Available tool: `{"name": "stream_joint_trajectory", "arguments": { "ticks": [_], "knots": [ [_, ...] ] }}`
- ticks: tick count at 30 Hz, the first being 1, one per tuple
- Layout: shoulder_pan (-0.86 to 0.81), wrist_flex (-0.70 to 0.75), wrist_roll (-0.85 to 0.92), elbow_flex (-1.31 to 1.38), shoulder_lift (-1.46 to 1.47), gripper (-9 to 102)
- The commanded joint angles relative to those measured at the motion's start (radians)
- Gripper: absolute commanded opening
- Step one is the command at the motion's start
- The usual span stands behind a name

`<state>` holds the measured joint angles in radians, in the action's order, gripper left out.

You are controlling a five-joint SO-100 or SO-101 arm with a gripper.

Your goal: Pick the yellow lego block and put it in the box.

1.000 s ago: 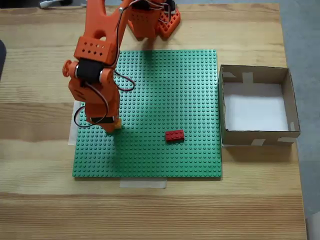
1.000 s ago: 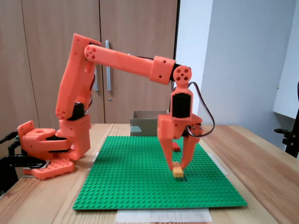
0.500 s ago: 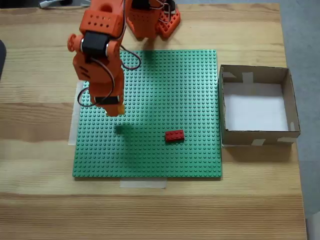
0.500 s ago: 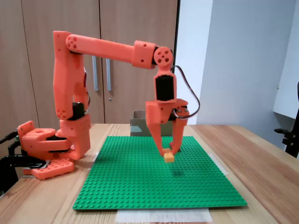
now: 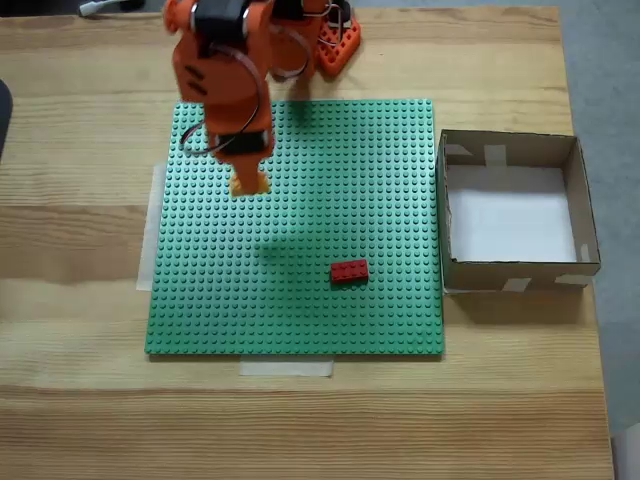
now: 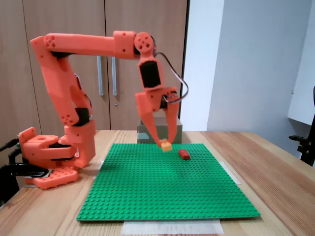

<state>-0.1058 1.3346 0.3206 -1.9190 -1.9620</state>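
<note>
My orange gripper (image 5: 250, 183) (image 6: 166, 144) is shut on the yellow lego block (image 5: 251, 184) (image 6: 166, 145) and holds it in the air above the green baseplate (image 5: 300, 300) (image 6: 162, 191). In a fixed view from above the block hangs over the plate's upper left part. The box (image 5: 590, 235), brown cardboard with a white bottom, stands off the plate's right edge; in the side fixed view the box (image 6: 177, 132) shows behind the arm at the table's far side.
A red brick (image 5: 349, 271) (image 6: 184, 154) lies on the baseplate, lower and to the right of the gripper as seen from above. The arm's base (image 6: 49, 157) stands at the plate's left edge in the side fixed view. Tape strips (image 5: 286, 367) hold the plate's edges.
The gripper has lifted the yellow block off the baseplate and carried it up and back toward the arm's base, drifting slightly toward the box side.
</note>
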Motion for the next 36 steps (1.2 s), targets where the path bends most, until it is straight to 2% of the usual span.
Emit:
{"name": "stream_joint_trajectory", "arguments": {
  "ticks": [1, 10, 18, 36],
  "knots": [
    [0.060, 0.035, -0.014, -0.008, -0.124, -1],
    [0.383, 0.143, -0.138, -0.005, -0.388, -1],
    [0.687, 0.152, -0.268, 0.106, -0.436, -1],
    [0.758, -0.100, -0.293, 0.104, -0.374, -1]
  ]
}}
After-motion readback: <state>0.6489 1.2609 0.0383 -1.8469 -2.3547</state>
